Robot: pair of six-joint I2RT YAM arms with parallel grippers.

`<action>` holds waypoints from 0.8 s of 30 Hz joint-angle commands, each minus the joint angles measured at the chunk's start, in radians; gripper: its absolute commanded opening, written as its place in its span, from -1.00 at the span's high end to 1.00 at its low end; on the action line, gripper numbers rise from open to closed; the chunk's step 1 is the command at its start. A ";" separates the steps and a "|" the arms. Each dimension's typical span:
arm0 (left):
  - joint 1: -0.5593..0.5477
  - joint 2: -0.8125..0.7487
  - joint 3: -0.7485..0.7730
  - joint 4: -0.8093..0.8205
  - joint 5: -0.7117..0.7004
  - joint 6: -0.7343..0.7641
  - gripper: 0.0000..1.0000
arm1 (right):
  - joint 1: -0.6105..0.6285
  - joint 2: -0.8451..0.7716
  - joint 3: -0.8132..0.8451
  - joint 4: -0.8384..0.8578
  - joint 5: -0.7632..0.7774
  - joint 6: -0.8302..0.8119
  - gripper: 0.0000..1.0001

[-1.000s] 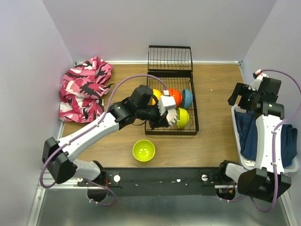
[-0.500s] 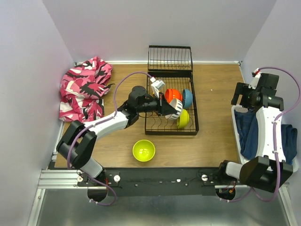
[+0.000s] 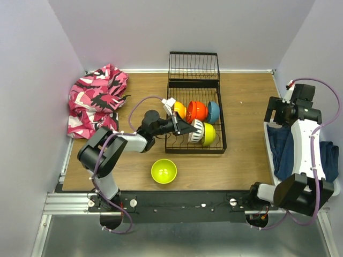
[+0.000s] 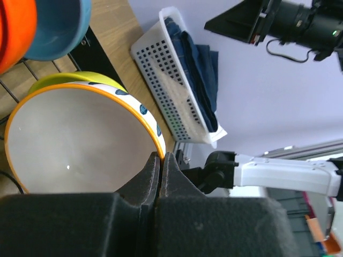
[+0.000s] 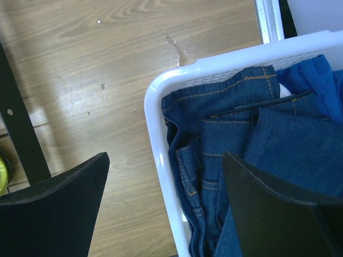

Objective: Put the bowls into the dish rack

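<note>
The black wire dish rack (image 3: 222,140) stands at mid table with its flap up at the far end. In it stand an orange bowl (image 3: 179,109), an orange-red bowl (image 3: 198,110), a blue bowl (image 3: 214,111) and a lime green bowl (image 3: 209,134). My left gripper (image 3: 187,128) is shut on the rim of a cream-white bowl (image 3: 197,130) with an orange rim, held on edge inside the rack against the lime one. In the left wrist view the gripper (image 4: 161,160) pinches that bowl (image 4: 80,144). Another lime green bowl (image 3: 164,171) sits on the table. My right gripper (image 3: 278,112) is open and empty.
A pink camouflage cloth (image 3: 96,101) lies at the far left. A white basket (image 3: 272,160) of blue denim stands at the right edge. In the right wrist view the gripper (image 5: 166,209) hangs over the basket's rim (image 5: 155,134) and the jeans (image 5: 230,134).
My left arm has folded back and the gripper has moved down and farther away in the rack, tipping the cream-white bowl on edge beside the lime one. The right arm has shifted slightly.
</note>
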 commanded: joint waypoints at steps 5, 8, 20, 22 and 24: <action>0.025 0.205 0.027 0.508 -0.009 -0.262 1.00 | -0.006 0.028 0.038 -0.062 0.051 -0.007 -0.86; 0.028 0.265 0.036 0.588 -0.012 -0.330 1.00 | -0.006 0.039 0.053 -0.070 0.060 -0.013 -0.86; 0.036 0.354 0.018 0.694 -0.006 -0.445 0.96 | -0.006 0.027 0.055 -0.085 0.086 -0.030 -0.87; 0.041 0.342 -0.012 0.677 0.002 -0.424 0.78 | -0.006 0.024 0.053 -0.085 0.083 -0.028 -0.87; 0.045 0.308 -0.039 0.648 0.013 -0.383 0.65 | -0.006 0.022 0.052 -0.087 0.080 -0.027 -0.87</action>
